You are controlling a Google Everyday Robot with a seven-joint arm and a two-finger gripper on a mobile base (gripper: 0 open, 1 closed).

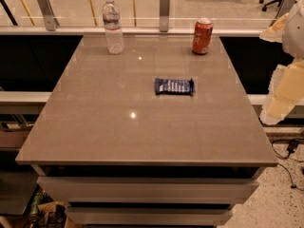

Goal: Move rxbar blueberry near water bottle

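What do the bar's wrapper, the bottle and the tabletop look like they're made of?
rxbar blueberry: glossy dark-blue film wrapper, probably plastic, with crimped ends. water bottle: clear ribbed plastic, white cap. table: smooth grey-brown top, maybe stone or laminate; it shows bright glints. The gripper hangs beyond the table's right edge.

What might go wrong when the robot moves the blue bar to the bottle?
The water bottle is tall and stands by the back edge of the table, so a bump may tip it. The rxbar blueberry lies flat, so it may slip from a pinch. The gripper is off the table's right side; reaching in might knock the red can.
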